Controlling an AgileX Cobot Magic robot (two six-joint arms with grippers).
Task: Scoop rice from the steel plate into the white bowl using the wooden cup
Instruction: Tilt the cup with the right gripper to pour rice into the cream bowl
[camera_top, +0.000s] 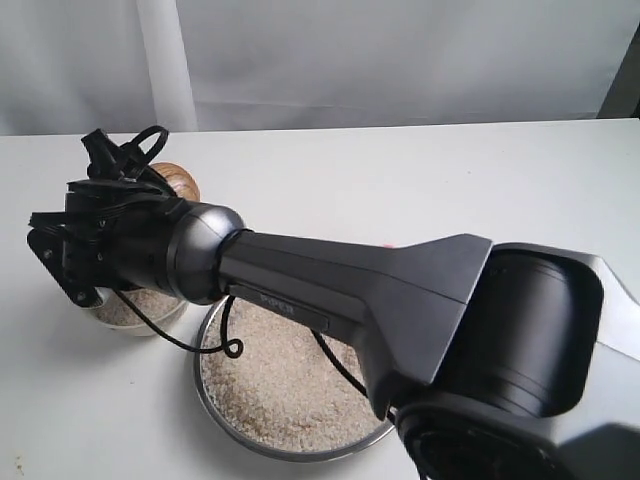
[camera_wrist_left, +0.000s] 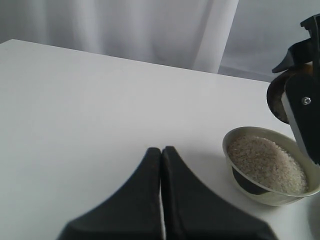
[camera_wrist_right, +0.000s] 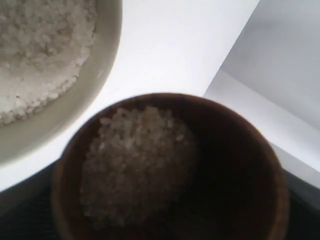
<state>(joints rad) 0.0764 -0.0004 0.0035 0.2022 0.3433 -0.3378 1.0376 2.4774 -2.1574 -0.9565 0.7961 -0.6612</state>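
My right arm reaches across to the left, and its gripper (camera_top: 150, 172) is shut on the wooden cup (camera_top: 181, 181). The cup hangs beside the far rim of the white bowl (camera_top: 152, 327). In the right wrist view the cup (camera_wrist_right: 235, 165) holds rice (camera_wrist_right: 135, 165) lying toward the side nearest the bowl (camera_wrist_right: 102, 65). The bowl also holds a heap of rice (camera_wrist_left: 265, 162). The steel plate (camera_top: 255, 446), covered with rice (camera_top: 280, 385), sits at the front, partly under the arm. My left gripper (camera_wrist_left: 161, 150) is shut and empty, well above bare table to the left of the bowl (camera_wrist_left: 272, 199).
The white table (camera_top: 400, 180) stretches back to a pale curtain (camera_top: 300, 60). The right arm's dark housing (camera_top: 500, 330) covers the right front of the scene, and a black cable (camera_top: 180, 345) loops down between bowl and plate.
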